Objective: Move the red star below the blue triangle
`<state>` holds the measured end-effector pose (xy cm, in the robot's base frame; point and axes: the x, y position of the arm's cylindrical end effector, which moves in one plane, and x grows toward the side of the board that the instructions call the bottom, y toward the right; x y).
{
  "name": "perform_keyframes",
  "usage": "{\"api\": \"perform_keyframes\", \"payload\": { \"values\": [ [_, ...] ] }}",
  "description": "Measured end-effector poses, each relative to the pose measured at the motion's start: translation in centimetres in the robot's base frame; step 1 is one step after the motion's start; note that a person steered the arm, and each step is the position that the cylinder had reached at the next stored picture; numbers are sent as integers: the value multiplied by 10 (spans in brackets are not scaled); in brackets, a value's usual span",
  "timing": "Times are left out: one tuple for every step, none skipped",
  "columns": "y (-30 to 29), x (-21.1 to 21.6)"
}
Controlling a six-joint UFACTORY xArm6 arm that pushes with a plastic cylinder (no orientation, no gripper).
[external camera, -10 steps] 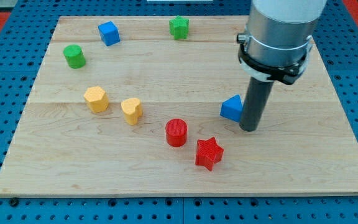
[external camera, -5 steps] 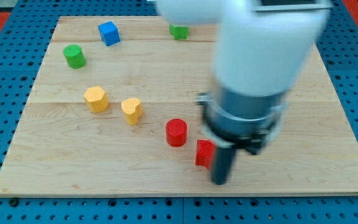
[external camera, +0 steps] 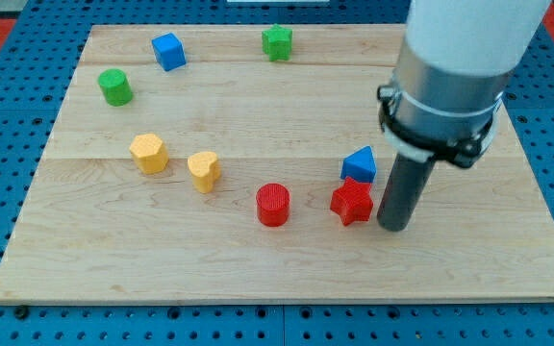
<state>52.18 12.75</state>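
Note:
The red star [external camera: 351, 202] lies on the wooden board [external camera: 489, 259], right under the blue triangle [external camera: 359, 164] and touching its lower edge. My tip [external camera: 393, 227] rests on the board just to the right of the red star, a small gap from it, and below and right of the blue triangle. The rod rises into the grey and white arm at the view's upper right.
A red cylinder [external camera: 272, 205] stands left of the star. A yellow heart [external camera: 203, 171] and a yellow hexagon [external camera: 148, 153] lie further left. A green cylinder [external camera: 115, 87], a blue cube [external camera: 168, 51] and a green block [external camera: 277, 42] sit near the view's top.
The red star has moved up and to the right, from near the view's bottom to just under the blue triangle. My tip pushed the star and is now at its right.

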Motion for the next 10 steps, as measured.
{"api": "perform_keyframes", "payload": {
  "values": [
    [-14, -31],
    [-37, -35],
    [-38, -53],
    [-28, -54],
    [58, -13],
    [19, 65],
    [-70, 74],
    [-74, 55],
    [-78, 43],
    [-72, 30]
  ]
}}
